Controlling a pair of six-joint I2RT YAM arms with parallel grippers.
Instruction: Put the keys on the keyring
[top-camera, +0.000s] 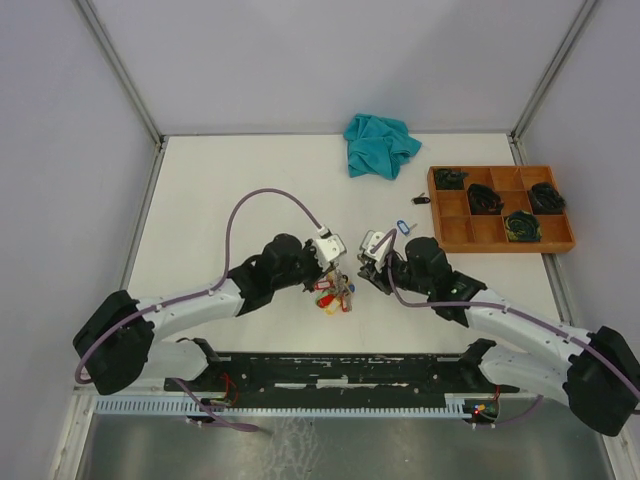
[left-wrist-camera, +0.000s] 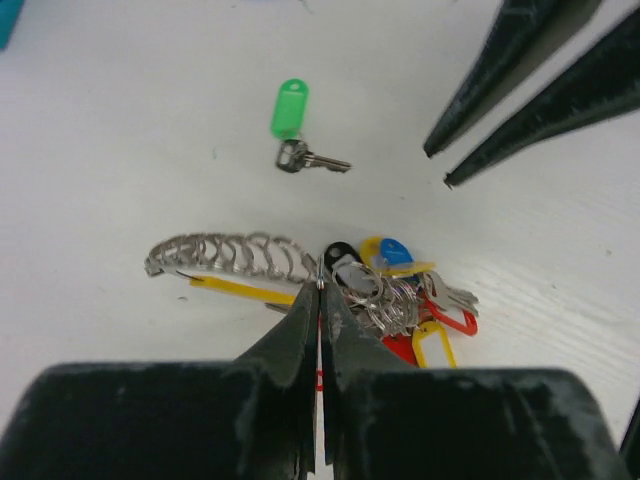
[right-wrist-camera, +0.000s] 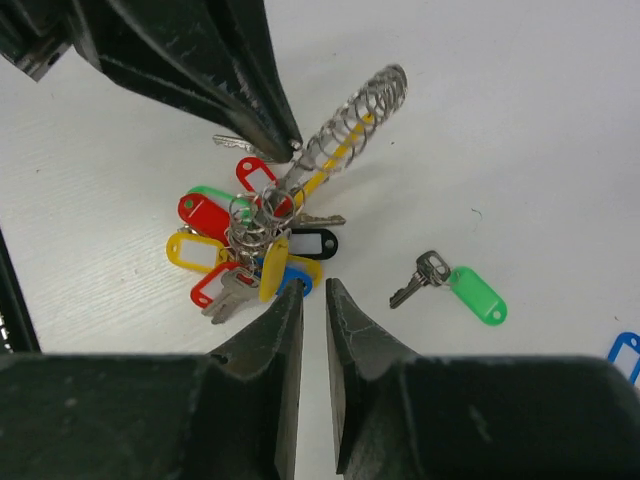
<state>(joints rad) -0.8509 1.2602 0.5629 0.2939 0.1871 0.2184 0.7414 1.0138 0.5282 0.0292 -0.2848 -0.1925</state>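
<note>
blue tag (right-wrist-camera: 626, 352) cropped, cloth (left-wrist-camera: 6, 20) corner only

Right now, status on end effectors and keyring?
Left end effector shut on keyring, key bunch right at the pinch. Right end effector nearly shut, empty, close by. One green-tagged key lies loose, apart, unobstructed.

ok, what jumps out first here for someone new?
The bunch of colour-tagged keys at table centre, with the left gripper shut on the keyring and the right gripper nearly shut just beside the bunch. One green-tagged key lies alone nearby. A teal cloth sits at the far edge and a wooden tray on the right.
</note>
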